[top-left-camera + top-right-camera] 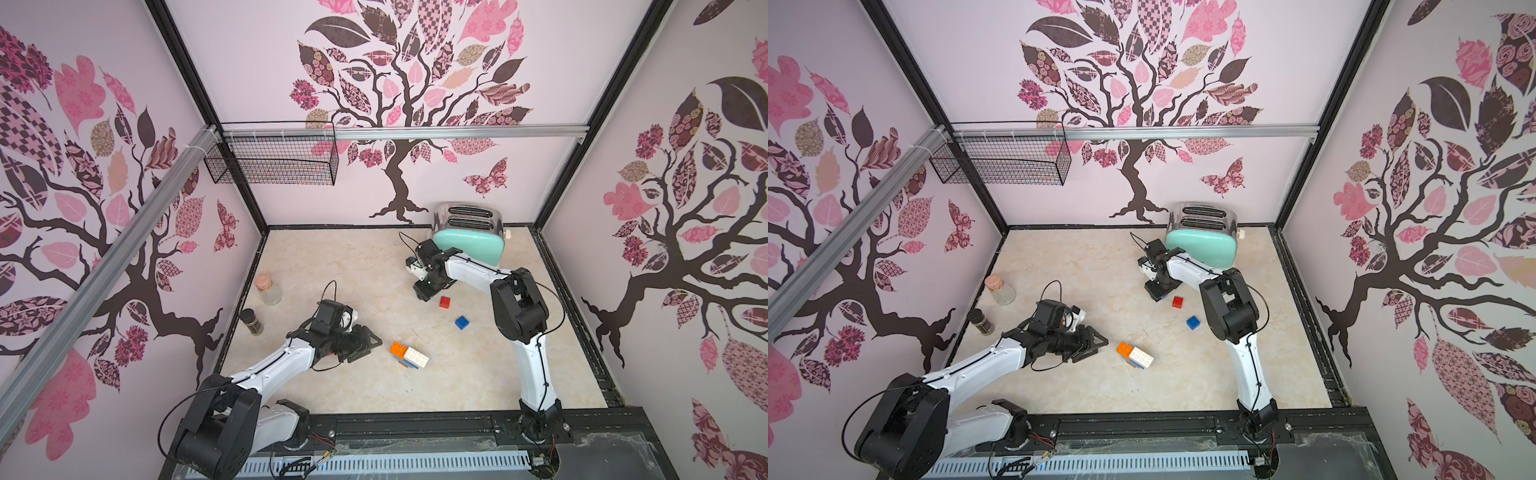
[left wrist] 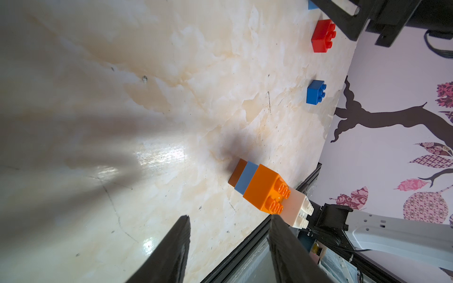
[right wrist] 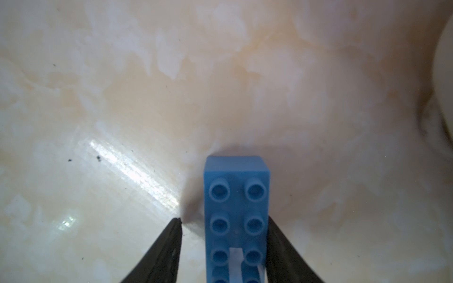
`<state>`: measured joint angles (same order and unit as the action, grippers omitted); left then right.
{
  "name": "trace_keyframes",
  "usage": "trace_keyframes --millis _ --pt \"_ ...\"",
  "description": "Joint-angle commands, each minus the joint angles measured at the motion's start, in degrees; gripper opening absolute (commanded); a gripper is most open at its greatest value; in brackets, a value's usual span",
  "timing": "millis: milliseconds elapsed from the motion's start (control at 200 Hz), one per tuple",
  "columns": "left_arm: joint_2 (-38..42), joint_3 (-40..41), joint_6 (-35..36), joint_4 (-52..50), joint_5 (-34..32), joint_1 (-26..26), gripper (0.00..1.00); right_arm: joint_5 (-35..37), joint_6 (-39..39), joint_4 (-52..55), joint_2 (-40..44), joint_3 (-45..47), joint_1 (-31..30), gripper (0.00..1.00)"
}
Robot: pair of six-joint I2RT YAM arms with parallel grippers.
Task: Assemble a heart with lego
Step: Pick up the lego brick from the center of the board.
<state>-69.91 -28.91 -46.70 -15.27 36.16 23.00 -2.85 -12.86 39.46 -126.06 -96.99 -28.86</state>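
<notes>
Left arm [image 1: 274, 361] stretched low, left fingers [image 2: 171, 252] parted, right arm [image 1: 473, 270] bent downward, right fingers [image 3: 166, 252] apart

**Hidden, cropped, blurred**

Cannot see the near end of the pale brick [image 3: 236, 208] in the right wrist view: cropped by the picture's edge. Cannot tell whether the right gripper [image 3: 224, 218] clamps it. Cannot identify the blurred pale shape [image 3: 445, 85] at that picture's side. Toward the front edge of the counter [image 1: 332, 257], glimpse only slivers of the lower layers [image 1: 406, 365] beneath the orange brick [image 1: 398, 348] and white brick [image 1: 417, 356]. In the left wrist view, lose a corner of the white brick behind a finger [image 2: 284, 240] of the left gripper [image 2: 230, 216].
</notes>
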Motion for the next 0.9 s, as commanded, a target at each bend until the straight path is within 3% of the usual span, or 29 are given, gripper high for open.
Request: trace_keyframes --millis 0,280,445,700,895 --pt "0.62 0.68 0.03 1.03 -0.24 -0.25 0.55 -0.2 0.92 2.2 1.32 -0.73 -0.43 0.49" --pt "0.3 0.87 -0.77 1.9 -0.07 -0.3 0.54 -0.49 1.21 2.73 1.94 -0.98 -0.48 0.33" --pt "2.25 0.85 -1.03 0.41 -1.99 -0.54 0.54 0.23 1.27 2.9 6.08 0.1 -1.56 0.3" --pt "11.15 1.79 0.17 -5.77 -2.84 -6.36 0.54 -1.21 4.2 4.58 16.21 4.0 -9.16 0.3" --pt "17.1 4.82 -1.63 -6.87 -3.41 -7.17 0.54 -1.89 10.56 4.13 21.87 8.95 -17.95 0.3"
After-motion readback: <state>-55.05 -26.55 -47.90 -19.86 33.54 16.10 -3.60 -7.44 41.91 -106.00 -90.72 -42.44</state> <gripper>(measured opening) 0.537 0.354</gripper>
